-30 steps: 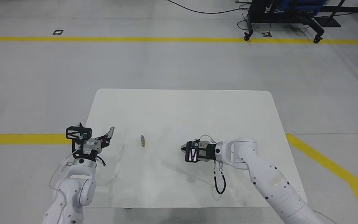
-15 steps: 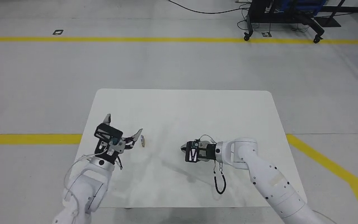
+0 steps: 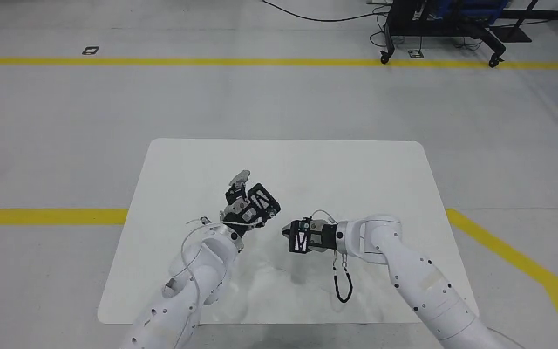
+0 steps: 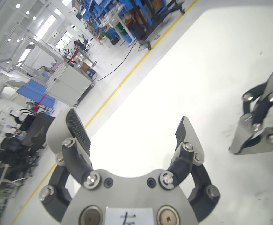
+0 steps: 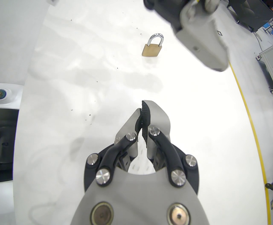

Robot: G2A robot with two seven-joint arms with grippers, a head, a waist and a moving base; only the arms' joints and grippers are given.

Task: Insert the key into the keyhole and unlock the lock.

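Left jaws: spread wide with nothing between them, on the left gripper (image 4: 128, 119), seen at the centre of the top-view frame.
Right jaws: pressed together on the right gripper (image 5: 143, 108), just right of centre in that frame; anything pinched cannot be told.
Padlock (image 5: 151, 48): standing upright ahead of the right gripper, apart from it, near the left gripper.
Surface (image 3: 349, 166): white.

Industrial workshop hall: grey floor (image 3: 261, 96) with yellow lane lines (image 3: 261, 61) — blue parts racks (image 4: 97, 12), wheeled cabinet (image 4: 68, 85).
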